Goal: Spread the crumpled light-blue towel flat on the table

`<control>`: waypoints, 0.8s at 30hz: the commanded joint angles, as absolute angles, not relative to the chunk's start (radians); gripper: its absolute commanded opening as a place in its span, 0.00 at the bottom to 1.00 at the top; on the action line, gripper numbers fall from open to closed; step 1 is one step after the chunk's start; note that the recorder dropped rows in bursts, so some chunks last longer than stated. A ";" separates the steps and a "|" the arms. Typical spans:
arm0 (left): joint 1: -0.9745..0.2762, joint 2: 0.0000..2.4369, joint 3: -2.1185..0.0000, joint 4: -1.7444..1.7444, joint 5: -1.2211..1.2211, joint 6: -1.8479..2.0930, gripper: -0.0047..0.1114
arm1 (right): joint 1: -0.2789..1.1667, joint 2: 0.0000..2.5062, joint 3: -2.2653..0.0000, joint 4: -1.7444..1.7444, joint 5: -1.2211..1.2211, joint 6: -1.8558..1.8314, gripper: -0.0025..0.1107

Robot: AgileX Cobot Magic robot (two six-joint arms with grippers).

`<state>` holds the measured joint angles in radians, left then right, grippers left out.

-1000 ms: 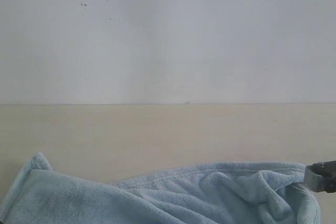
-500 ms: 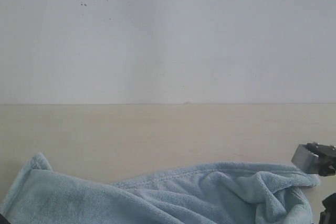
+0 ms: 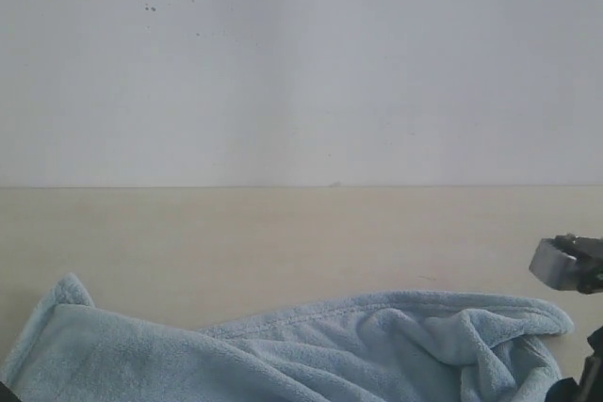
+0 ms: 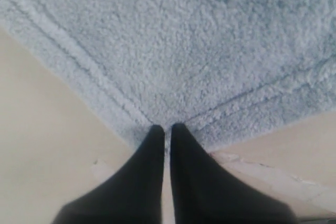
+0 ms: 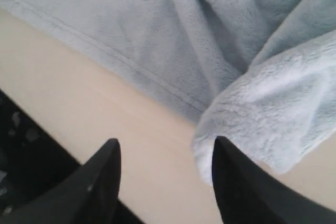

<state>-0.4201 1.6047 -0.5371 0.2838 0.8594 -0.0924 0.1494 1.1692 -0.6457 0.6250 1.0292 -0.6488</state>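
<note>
The pale-blue towel [image 3: 311, 350] lies crumpled along the near part of the beige table [image 3: 283, 233]. Its left end is flatter and its right end is bunched in folds. In the left wrist view my left gripper [image 4: 166, 128] is shut, its black tips pinching the hemmed corner of the towel [image 4: 199, 56] down at the table. My right gripper [image 5: 165, 148] stands open well above bare table [image 5: 79, 82], and a folded towel end [image 5: 273, 114] lies below one finger. In the exterior view a grey part of the right gripper [image 3: 563, 264] hangs above the towel's right end.
A white speckled wall [image 3: 301, 63] rises behind the table's far edge. The table's dark edge [image 5: 21, 150] lies close by the right gripper. Bare beige surface stretches between the towel and the wall.
The right gripper has opened, let go of the towel's right end and risen a little. That end now rests on the table. The left gripper stays shut.
</note>
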 commanded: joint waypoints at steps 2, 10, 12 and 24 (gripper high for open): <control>-0.420 1.595 -0.536 0.266 0.857 -0.096 0.08 | 0.150 1.162 -0.651 0.449 0.778 -0.477 0.43; -0.420 1.595 -0.536 0.272 0.848 -0.096 0.08 | 0.150 1.315 -0.651 0.304 0.729 -0.421 0.04; -0.420 1.595 -0.536 0.272 0.845 -0.096 0.08 | 0.150 1.368 -0.651 0.304 0.725 -0.421 0.04; -0.420 1.595 -0.536 0.276 0.839 -0.096 0.08 | 0.150 1.537 -0.651 0.321 0.723 -0.430 0.04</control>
<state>-0.4201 1.6047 -0.5371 0.2774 0.8466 -0.0924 0.1494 1.5157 -0.6473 0.3133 0.7300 -0.4221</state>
